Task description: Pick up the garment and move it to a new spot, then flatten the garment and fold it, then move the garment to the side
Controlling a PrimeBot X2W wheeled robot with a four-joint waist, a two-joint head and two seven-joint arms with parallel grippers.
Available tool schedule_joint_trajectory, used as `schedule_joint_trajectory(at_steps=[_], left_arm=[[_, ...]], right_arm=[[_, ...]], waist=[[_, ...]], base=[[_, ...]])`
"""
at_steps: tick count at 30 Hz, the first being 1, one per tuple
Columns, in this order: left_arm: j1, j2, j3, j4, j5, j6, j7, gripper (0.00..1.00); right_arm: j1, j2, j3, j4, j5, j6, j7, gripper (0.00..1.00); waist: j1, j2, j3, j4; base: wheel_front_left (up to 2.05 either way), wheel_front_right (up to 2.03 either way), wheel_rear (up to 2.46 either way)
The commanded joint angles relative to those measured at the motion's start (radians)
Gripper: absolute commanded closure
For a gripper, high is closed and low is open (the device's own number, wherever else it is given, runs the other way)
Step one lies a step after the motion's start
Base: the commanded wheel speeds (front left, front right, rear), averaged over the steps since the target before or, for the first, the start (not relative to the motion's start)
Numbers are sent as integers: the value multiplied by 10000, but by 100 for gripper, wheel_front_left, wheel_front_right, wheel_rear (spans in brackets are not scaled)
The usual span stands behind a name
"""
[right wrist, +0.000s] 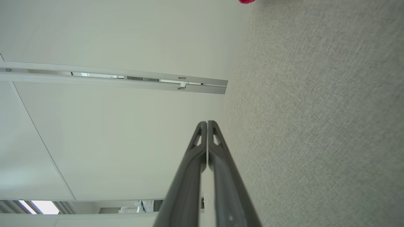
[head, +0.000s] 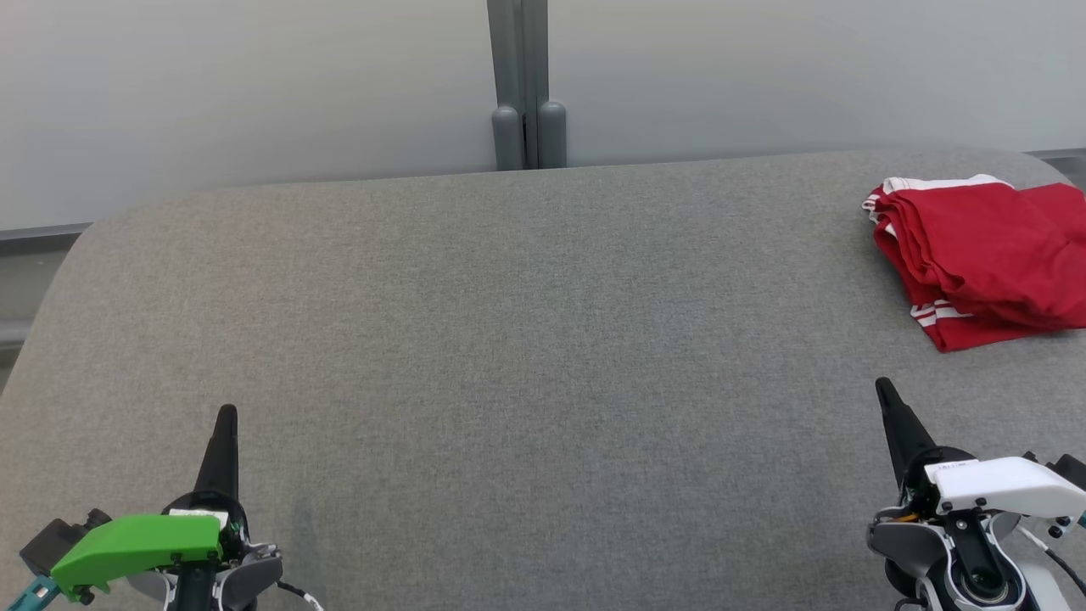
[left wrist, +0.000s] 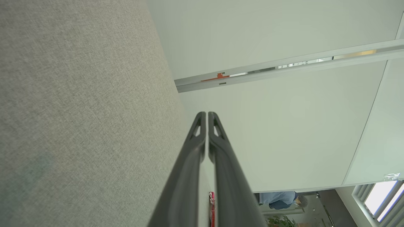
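A red garment point(head: 984, 255) with white stripes is seen folded into a loose bundle at the far right of the grey fabric-covered surface point(head: 543, 339), close to its rounded far edge. Its right part is cut off by the edge of the head view, so its long axis can be judged only roughly: it appears to run across the view, left to right. One white-striped hem is turned toward the bundle's far left corner, and another striped edge is turned toward the robot at the near side.

The left gripper point(head: 226, 414) is held low at the near left, well apart from the garment, its fingers pressed together and empty. The right gripper point(head: 882, 389) is held at the near right, near the garment's near edge but clear of it, its fingers likewise pressed together and empty.

In the left wrist view a person point(left wrist: 281, 200) is glimpsed past the pale partition point(head: 254, 85).
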Motion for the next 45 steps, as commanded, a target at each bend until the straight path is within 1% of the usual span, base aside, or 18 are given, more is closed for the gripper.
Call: schedule_joint_trajectory(at_steps=[1,21,45], left_arm=[[-223,40,53,-77,-253,-50,64,100],[-290,37,112,-93,-1630,-58,419,100],[-293,37,108,-92,-1617,-58,434,100]], right_arm=[[-176,-1,-47,-3,214,5,69,100],[-239,84,-184,35,1493,4,434,100],[-239,79,-180,35,1518,4,448,100]], waist=[[0,0,2,-1],[0,0,28,-18],[0,0,30,-19]], base=[[0,0,0],[0,0,0],[0,0,0]])
